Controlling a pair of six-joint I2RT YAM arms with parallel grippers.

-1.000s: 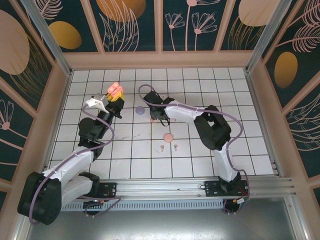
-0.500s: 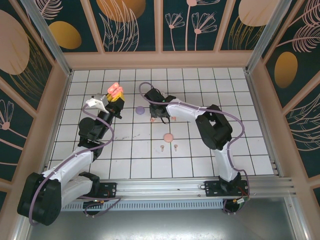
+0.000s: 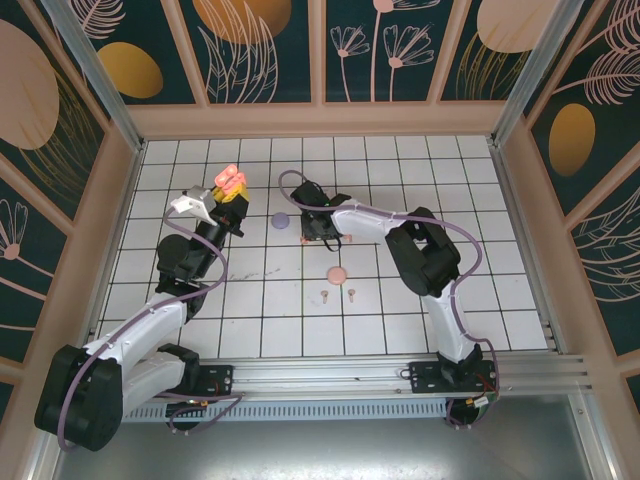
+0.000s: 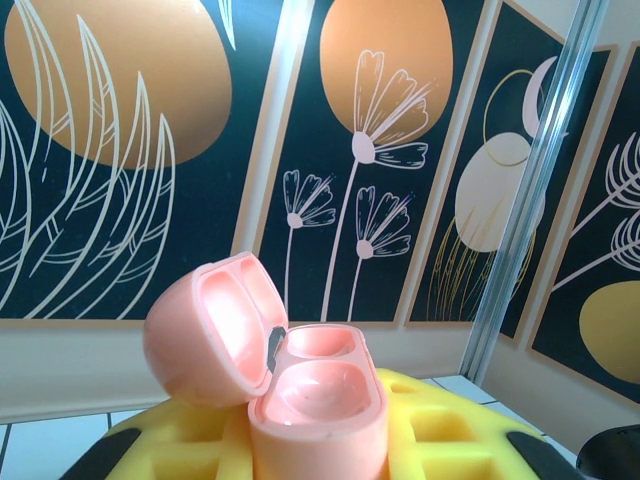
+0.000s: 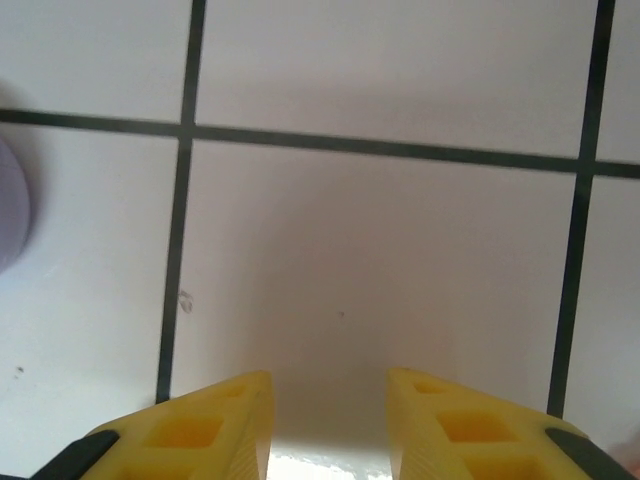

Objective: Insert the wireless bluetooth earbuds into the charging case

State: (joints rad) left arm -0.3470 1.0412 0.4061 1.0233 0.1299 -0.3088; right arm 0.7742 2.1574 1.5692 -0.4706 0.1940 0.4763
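Three floral-panelled walls (image 3: 320, 50) box in my white, black-gridded tile table (image 3: 500, 300). Two tiny pinkish stemmed earbuds (image 3: 324, 294) lie mid-table, near a round pink case (image 3: 337, 274). My left gripper (image 4: 318, 445) pinches a glossy coral clamshell case (image 4: 300, 380), lid raised. My right gripper (image 5: 325, 420) hangs part-open and empty over bare tile.

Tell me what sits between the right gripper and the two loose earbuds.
A round pink case lies there on the tiles; the top view shows it.

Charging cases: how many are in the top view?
3: open coral case in the left gripper; lilac case beside the right gripper; pink case by two earbuds. The right arm may hide more.
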